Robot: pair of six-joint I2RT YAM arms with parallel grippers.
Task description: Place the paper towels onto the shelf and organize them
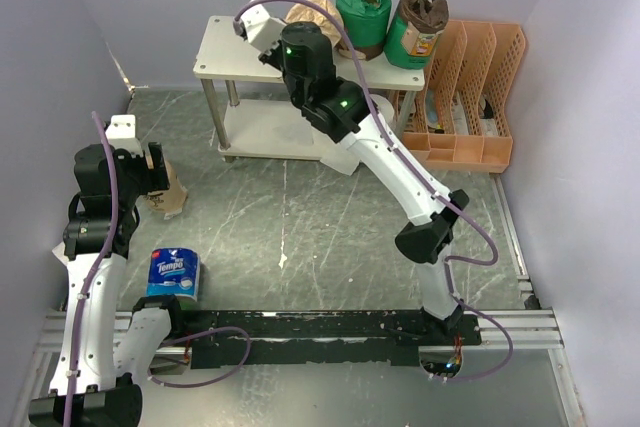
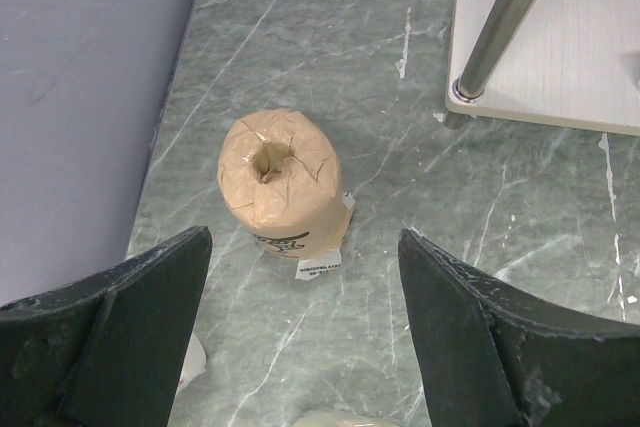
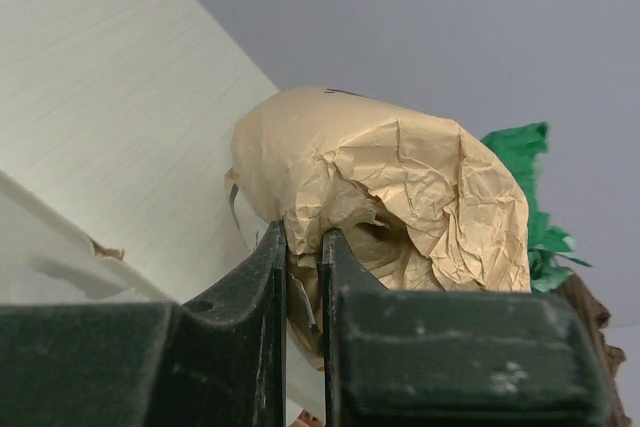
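On the floor at the left stands a tan-wrapped paper towel roll point(image 2: 280, 182), upright with its core hole facing up. My left gripper point(image 2: 303, 239) hovers open just short of it, apart from it, and the top view shows that roll point(image 1: 172, 197) beside the gripper point(image 1: 157, 171). A second tan roll point(image 3: 380, 177) rests on the shelf's top board point(image 3: 120, 97), with my right gripper point(image 3: 303, 237) shut on its crumpled wrap. Two green-wrapped rolls point(image 1: 362, 9) point(image 1: 415, 29) stand on the shelf point(image 1: 215, 47) to its right. The blue Tempo roll point(image 1: 175, 275) sits near the left arm's base.
An orange slotted file rack point(image 1: 470, 97) stands right of the shelf against the wall. A metal shelf post point(image 2: 510, 17) and the lower board point(image 2: 560, 47) are close to the floor roll. Walls close in on the left, right and back.
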